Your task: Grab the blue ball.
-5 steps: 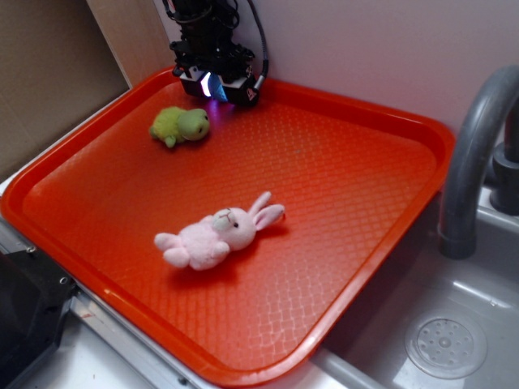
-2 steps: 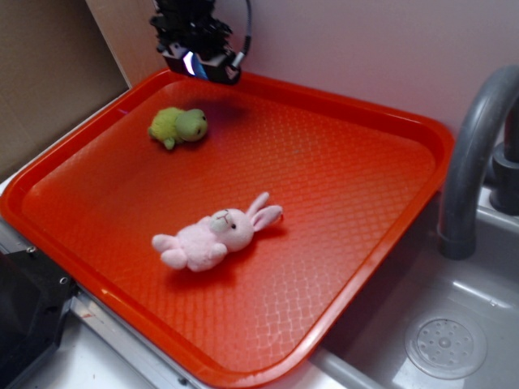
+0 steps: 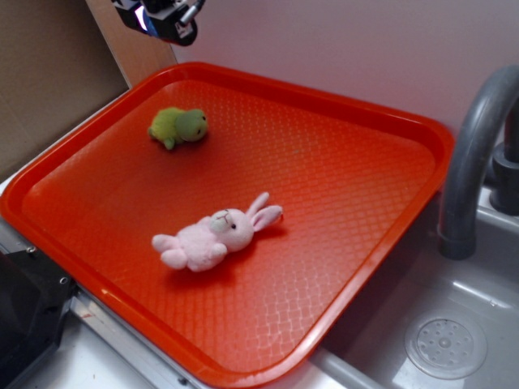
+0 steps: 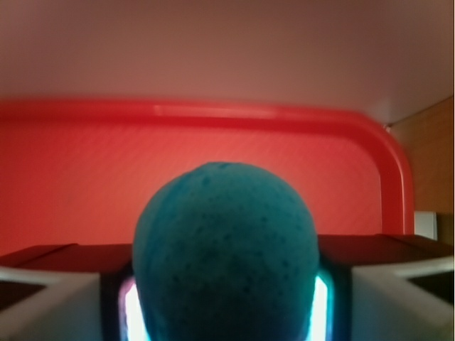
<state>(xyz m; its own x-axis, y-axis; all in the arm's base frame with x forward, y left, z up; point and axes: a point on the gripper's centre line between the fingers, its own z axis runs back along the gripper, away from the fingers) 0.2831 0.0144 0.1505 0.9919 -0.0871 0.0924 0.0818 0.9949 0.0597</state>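
Observation:
The blue ball (image 4: 225,256) fills the lower middle of the wrist view, dimpled and held between my two fingers. In the exterior view my gripper (image 3: 159,18) is at the top left, lifted well above the back left corner of the red tray (image 3: 349,109); only a sliver of blue shows between its fingers. The gripper is shut on the ball. The yellow-green plush turtle (image 3: 178,126) lies on the tray below and a little right of the gripper.
A pink plush bunny (image 3: 212,237) lies in the middle front of the tray. A grey faucet (image 3: 473,154) and sink with a drain (image 3: 445,347) are to the right. A brown panel (image 3: 49,73) stands at the left, a white wall behind.
My gripper has risen from the tray's back left corner up and to the left, carrying the blue ball. The turtle and bunny have not moved.

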